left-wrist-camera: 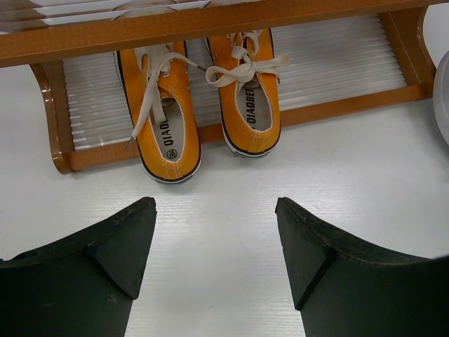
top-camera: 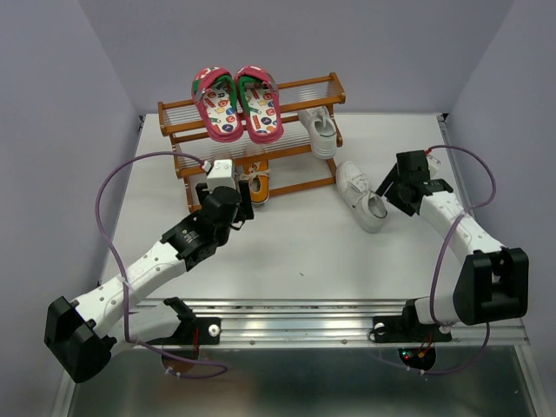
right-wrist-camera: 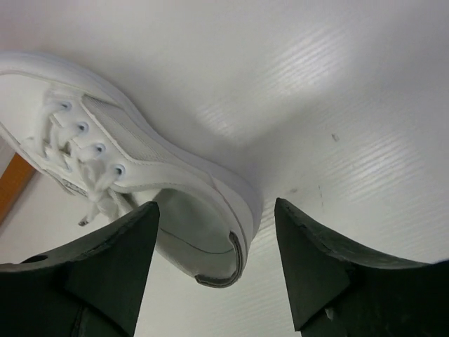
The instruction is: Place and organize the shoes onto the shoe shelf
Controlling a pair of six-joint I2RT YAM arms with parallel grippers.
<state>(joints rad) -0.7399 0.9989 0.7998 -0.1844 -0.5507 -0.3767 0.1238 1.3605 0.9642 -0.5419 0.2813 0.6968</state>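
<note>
The right gripper (top-camera: 388,193), spread open, hangs at the heel of the last white sneaker (top-camera: 360,195) on the table (top-camera: 295,252) beside the shoe shelf (top-camera: 178,109), so pinching it likely comes next; the left gripper (left-wrist-camera: 216,210) gapes empty.

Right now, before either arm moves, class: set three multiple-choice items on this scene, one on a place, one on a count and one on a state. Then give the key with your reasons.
1. Where does the loose white lace-up sneaker lie?
A. On the white table, right of the orange-brown wooden shoe shelf
B. On the shelf's top tier
C. Under the shelf

2. How many shoes sit on the shelf?
A. Three
B. Five
C. Six

3. How does the right gripper stand?
A. Shut on the sneaker
B. Shut, empty
C. Open

Key:
1. A, as the sneaker lies on the table off the shelf's right end.
2. B, counting the pink sticker-print pair, the orange white-laced pair and one white sneaker.
3. C, as its fingers stand apart by the loose sneaker's heel.
</note>
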